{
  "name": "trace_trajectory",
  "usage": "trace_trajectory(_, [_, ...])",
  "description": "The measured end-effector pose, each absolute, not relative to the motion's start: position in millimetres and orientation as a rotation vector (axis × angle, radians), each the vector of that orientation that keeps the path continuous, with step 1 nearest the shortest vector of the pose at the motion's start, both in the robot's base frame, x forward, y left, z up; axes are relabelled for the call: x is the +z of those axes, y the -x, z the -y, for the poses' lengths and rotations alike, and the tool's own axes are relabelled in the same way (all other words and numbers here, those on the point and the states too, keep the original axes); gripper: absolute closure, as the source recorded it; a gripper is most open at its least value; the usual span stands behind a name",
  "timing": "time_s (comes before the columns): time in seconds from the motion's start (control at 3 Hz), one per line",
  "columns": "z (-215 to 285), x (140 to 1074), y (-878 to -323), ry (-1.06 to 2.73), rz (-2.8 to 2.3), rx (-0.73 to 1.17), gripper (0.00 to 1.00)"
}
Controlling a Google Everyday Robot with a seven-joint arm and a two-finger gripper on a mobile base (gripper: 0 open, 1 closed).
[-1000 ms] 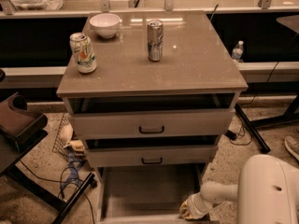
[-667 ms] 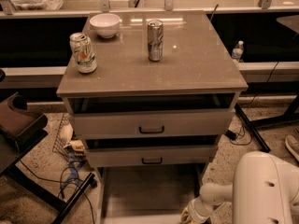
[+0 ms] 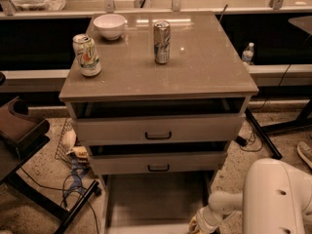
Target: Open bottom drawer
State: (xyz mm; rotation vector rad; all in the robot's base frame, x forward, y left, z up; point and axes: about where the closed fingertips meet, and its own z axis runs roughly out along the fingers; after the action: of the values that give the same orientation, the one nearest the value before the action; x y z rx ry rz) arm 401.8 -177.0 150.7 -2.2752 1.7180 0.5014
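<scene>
The pincer (image 3: pixel 197 224), whose grip I cannot tell, sits low by the front corner of the bottom drawer (image 3: pixel 156 199), which stands pulled far out; pulling further might drag it off its runners.

No legible text; prints on green-white can (image 3: pixel 87 55), silver can (image 3: pixel 162 42) unreadable. My pincer (image 3: pixel 196 224): low, beside right front corner of bottom drawer (image 3: pixel 156 199).

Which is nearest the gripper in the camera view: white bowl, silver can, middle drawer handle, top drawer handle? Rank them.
Gripper sits bottom right, at the bottom drawer.
1. Middle drawer handle, just above.
2. Top drawer handle, higher up.
3. Silver can, top centre.
4. White bowl, back left.
</scene>
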Motion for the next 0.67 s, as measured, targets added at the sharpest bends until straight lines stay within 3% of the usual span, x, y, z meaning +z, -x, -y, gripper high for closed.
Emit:
trace_trajectory(0.33, [176.0,149.6,-400.0,2.276,-1.718,0.507,0.59])
trace_trajectory(0.67, [174.6,148.1,-397.5,2.276,-1.717,0.514,0.28])
